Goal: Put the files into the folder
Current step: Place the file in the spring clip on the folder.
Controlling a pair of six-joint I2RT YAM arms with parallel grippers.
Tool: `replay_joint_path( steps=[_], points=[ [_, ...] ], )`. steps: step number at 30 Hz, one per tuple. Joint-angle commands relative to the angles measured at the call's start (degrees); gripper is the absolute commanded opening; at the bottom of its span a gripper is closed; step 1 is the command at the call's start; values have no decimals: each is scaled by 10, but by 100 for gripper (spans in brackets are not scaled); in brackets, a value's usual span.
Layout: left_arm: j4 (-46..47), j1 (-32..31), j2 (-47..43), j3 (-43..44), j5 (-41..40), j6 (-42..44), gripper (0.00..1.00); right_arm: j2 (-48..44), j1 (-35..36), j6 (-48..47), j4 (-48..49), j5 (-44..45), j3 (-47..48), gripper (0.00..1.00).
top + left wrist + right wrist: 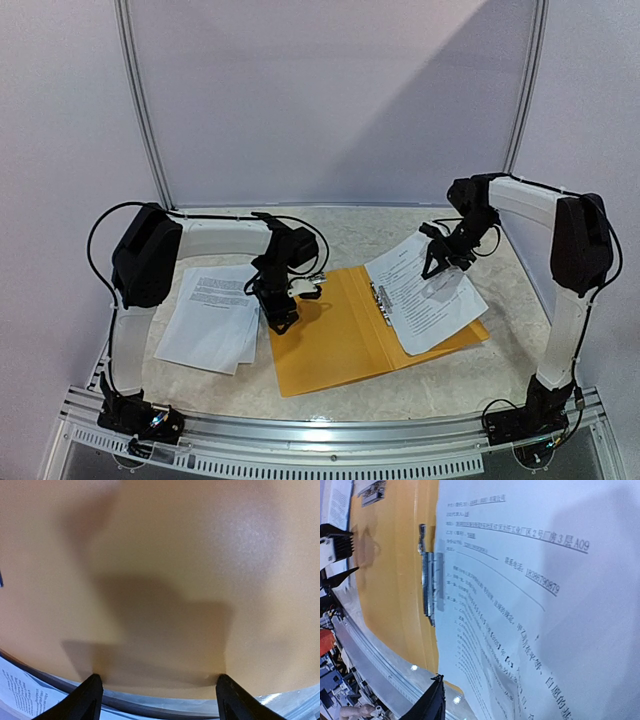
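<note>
Top view: folder open mid-table; one file on its right half; other files on the table, left. My left claw at the folder's left edge, right claw over the placed file.

Left wrist: fingers spread, empty, over orange cover.

Right wrist: one finger shown; I cannot tell its grip. Chinese print, one line ending "A09".

Judged: one sheet in; next, fetch the left pile.

You're in a robot lab test booth, not a home or office. The left arm and right arm are bolted to a slotted aluminium rail at the near edge of a speckled table. There's a plain white backdrop panel in a metal frame, and black cables loop off the arms.
</note>
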Motion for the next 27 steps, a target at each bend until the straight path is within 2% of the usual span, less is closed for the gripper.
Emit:
replay_joint_path(
  steps=[1,5,7,16,17,18,19,27],
  points=[
    [22,-17,49,-22,-15,1,80,23,-3,20,11,78,-4,55],
    [21,-17,50,-22,-14,3,80,36,-2,32,22,110,-4,64],
    [21,-17,50,-22,-14,2,80,42,-2,35,29,124,-3,73],
    [19,-19,52,-22,-12,3,80,81,-2,37,27,162,10,81],
    [20,-19,53,-22,-12,3,80,82,-3,38,27,166,9,86],
    [20,-19,54,-22,-11,3,80,83,-2,38,26,169,9,96],
    [20,-19,53,-21,-11,4,80,84,-2,38,27,176,9,98],
    [16,-20,60,-18,-9,4,80,96,-2,39,31,232,18,99]
  ],
)
